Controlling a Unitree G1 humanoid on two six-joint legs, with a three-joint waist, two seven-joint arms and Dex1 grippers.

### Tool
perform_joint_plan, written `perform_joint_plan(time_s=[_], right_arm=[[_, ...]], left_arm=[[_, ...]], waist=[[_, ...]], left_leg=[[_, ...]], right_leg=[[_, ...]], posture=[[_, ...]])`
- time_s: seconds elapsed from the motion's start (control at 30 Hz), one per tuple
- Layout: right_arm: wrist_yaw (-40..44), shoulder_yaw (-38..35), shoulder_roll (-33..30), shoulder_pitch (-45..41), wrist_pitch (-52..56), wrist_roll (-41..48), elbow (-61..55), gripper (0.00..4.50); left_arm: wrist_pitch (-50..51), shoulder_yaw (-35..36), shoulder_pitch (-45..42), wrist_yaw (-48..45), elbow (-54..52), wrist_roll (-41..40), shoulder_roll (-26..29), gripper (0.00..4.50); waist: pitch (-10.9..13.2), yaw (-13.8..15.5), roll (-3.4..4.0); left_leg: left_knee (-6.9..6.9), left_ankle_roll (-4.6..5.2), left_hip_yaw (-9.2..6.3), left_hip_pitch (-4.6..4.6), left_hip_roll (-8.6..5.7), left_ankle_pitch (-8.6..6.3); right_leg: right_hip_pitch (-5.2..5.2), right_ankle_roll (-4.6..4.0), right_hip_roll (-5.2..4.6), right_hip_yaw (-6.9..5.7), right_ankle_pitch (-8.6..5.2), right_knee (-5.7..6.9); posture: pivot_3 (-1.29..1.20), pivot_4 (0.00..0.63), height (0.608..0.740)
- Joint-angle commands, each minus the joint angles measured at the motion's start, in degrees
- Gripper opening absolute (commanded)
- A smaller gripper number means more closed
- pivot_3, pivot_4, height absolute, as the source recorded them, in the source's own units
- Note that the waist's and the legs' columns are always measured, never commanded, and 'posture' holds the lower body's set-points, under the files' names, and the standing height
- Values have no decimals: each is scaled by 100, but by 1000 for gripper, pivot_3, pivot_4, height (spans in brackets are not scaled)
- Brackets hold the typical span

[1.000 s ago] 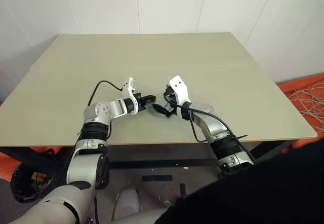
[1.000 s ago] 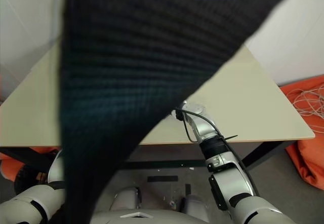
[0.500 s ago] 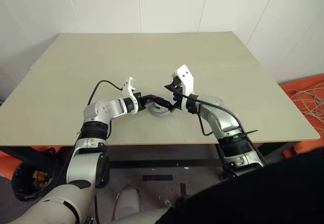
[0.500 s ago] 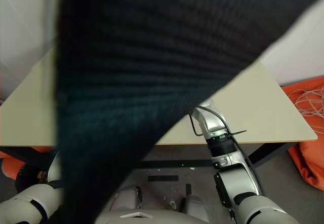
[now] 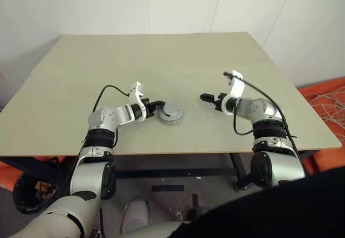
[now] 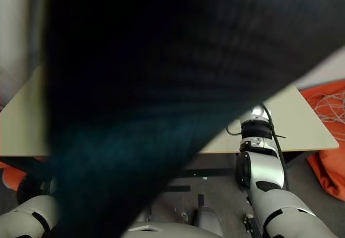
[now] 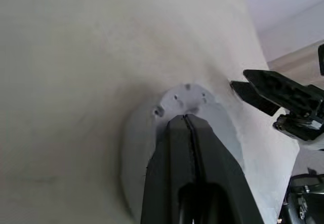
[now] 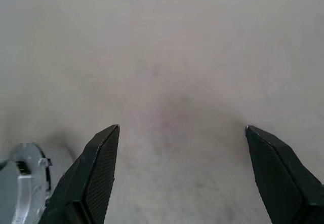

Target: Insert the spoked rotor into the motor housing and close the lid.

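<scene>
The motor housing (image 5: 171, 112) is a short round silver piece near the table's front middle, with a flat grey lid (image 7: 185, 98) lying on top. No windings show, and the spoked rotor is hidden. My left gripper (image 5: 159, 106) is shut, its tips at the housing's left edge and over the lid (image 7: 188, 118). My right gripper (image 5: 208, 97) hangs open and empty above bare table, well to the right of the housing. In the right wrist view its fingers (image 8: 104, 150) stand wide apart, and the housing (image 8: 25, 181) lies off to one side.
The beige table (image 5: 161, 60) has its front edge (image 5: 172, 153) just behind the arms. Orange material with loose cables (image 5: 326, 100) lies on the floor at the right. A dark cloth (image 6: 161, 87) hangs close in front of the right eye.
My right gripper has left the housing and swung away to the right, rolling as it went, still open. The housing's top now shows. The left gripper stayed put.
</scene>
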Motion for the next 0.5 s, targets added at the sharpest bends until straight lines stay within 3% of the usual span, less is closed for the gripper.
perform_joint_plan(time_s=[0.03,0.2,0.5], right_arm=[[269,-54,-17,34,888,457,-412,4464],[532,39,85,250,1580,808,-1105,4464],[463,-142,514,371,1899,1124,-1454,4464]], left_arm=[[65,-123,83,61,164,161,-17,0],[28,-130,88,51,172,179,-24,0],[-12,-137,116,41,150,198,-16,0]], waist=[[0,2,0],[0,19,1],[-1,35,1]], left_leg=[[0,1,1,-1,-1,0],[1,4,1,-6,-1,-2],[4,1,1,-5,0,-1]], right_leg=[[2,3,1,-2,1,0],[1,5,1,-5,2,-2],[1,-13,-2,-4,-8,-2]], posture=[[0,0,740],[0,0,740],[0,0,740]])
